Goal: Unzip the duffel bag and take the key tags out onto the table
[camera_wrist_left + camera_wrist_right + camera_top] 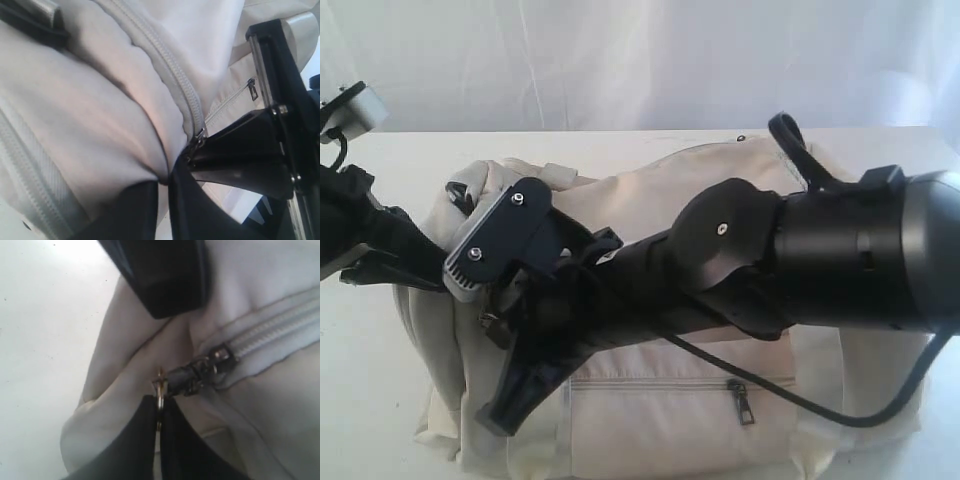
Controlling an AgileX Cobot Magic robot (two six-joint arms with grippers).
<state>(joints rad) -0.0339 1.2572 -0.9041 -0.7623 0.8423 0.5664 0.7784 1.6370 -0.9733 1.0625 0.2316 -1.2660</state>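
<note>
The table point(370, 400) carries the bag point(720, 190), which fills the middle of the exterior view, and nothing lies out on the white top yet. The task looks barely begun: the zip point(165, 60) shows closed teeth wherever it is visible. At the bag's end, left of centre, the right gripper point(159, 407) has its fingers together, clamped on the pull point(160, 387). The left gripper point(165, 195) seems pinched on a fold of bag fabric beside it. Unzipping, reaching in and setting down remain. The tags are unseen, presumably inside, and the right arm hides much of the bag's top.
</note>
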